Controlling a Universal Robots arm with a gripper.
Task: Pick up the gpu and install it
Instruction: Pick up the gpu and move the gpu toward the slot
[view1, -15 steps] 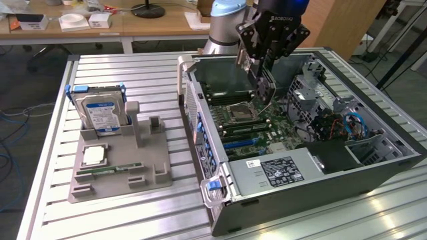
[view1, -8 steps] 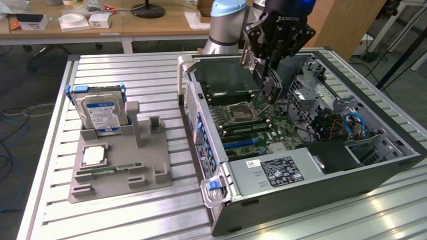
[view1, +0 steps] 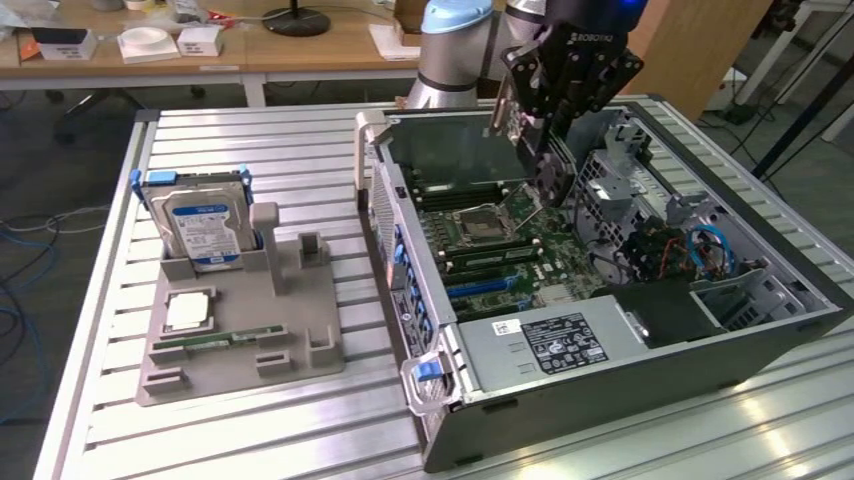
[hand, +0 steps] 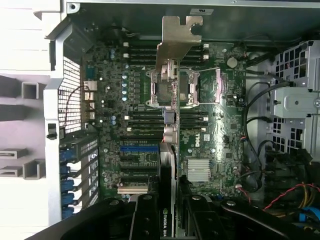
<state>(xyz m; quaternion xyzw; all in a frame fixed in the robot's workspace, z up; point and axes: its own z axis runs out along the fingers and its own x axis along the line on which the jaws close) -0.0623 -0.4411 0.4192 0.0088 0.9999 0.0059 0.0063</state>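
One gpu (view1: 447, 150) is in play, and the one gripper (view1: 530, 140) on the single arm (view1: 447, 60) pinches it between two fingers (hand: 147, 215). It hangs above the motherboard (view1: 534, 255) inside the one open computer case (view1: 641, 370), clear of the expansion slots. In the exterior view the green board shows its broad face. It reaches from the gripper toward the exterior view's left, at the far end of the case. From the wrist it appears edge-on. Its long axis runs straight away from the fingers, crossing over the processor socket (hand: 192, 87), with the silver bracket (hand: 177, 42) at the far end. One blue slot (hand: 137, 148) lies just beside its near end. On the slatted table (view1: 267, 140), one grey holder (view1: 240, 330) carries one hard drive (view1: 207, 225), one memory stick (view1: 214, 342) and one processor chip (view1: 187, 310).
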